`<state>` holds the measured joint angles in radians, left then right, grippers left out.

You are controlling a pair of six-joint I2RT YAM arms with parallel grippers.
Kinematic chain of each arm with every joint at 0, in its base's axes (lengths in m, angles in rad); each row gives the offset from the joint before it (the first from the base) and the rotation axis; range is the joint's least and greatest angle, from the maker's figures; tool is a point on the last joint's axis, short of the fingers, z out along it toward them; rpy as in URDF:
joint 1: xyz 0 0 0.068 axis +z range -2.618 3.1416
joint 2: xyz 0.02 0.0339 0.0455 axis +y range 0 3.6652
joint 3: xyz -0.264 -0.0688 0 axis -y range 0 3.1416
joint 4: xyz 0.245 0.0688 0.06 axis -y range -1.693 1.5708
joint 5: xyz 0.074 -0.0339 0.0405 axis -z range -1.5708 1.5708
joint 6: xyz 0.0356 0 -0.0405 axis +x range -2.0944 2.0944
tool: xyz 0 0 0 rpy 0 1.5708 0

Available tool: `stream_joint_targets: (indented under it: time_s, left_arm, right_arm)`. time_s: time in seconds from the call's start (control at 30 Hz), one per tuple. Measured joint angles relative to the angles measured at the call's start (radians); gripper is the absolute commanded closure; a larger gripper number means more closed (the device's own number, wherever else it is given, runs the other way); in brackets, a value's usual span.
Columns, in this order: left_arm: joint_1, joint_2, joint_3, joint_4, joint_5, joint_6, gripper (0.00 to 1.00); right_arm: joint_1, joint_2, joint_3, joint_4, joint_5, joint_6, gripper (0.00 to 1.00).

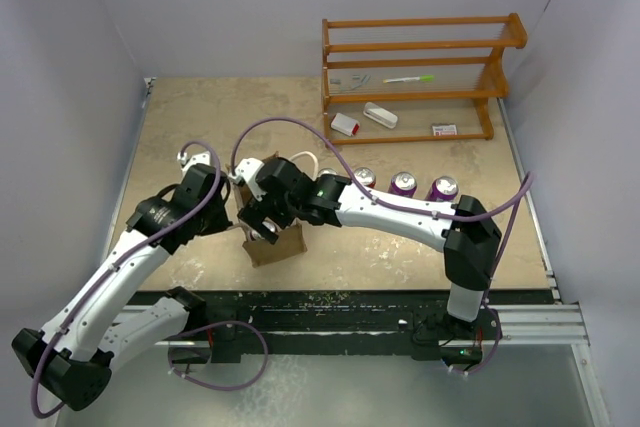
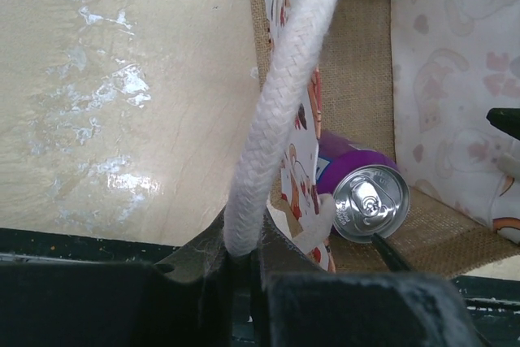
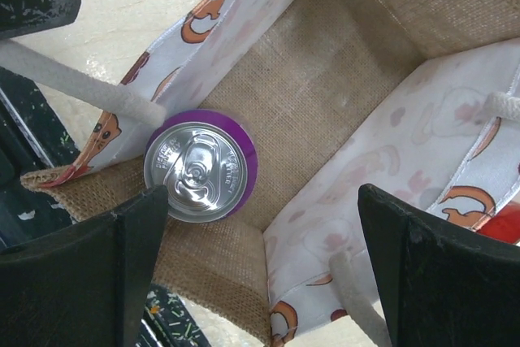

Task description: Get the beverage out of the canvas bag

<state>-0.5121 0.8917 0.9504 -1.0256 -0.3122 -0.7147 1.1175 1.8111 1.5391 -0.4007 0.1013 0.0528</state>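
Closest to me, the left arm reaches up from the near edge of the table [image 1: 400, 247]. Its left fingers [image 2: 195, 282] are pinched tight on a white rope handle [image 2: 280, 119] of the canvas bag [image 1: 275, 245]. The rope rises straight out of the grip.

The bag stands left of the table's middle with its mouth open. It is burlap outside and has a pale cartoon-print lining. The right arm bends in from the right and hangs over that mouth. Its right fingers [image 3: 89, 274] are spread wide with nothing between them. One of them sits just beside the rim of the beverage can [image 3: 199, 166].

The purple can is down inside the bag, tucked into a corner against the lining, with its silver top facing the opening.

Beyond the bag, a red can and two more purple cans [image 1: 403, 184] stand in a row. Behind them, a wooden rack [image 1: 420, 77] stands near the back wall and holds a few small items.
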Motion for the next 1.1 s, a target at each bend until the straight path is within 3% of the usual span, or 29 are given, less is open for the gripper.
stream_joint_targets:
  time_s: [0.47,1.1]
  left_arm:
    - [0.000,-0.021,0.000,0.000,-0.010,-0.008,1.00]
    - [-0.001,-0.024,0.000,0.000,-0.010,-0.008,1.00]
  right_arm:
    - [0.001,0.000,-0.027,0.048,-0.067,0.001,0.00]
    - [0.029,0.063,-0.006,0.055,-0.046,0.053,0.00]
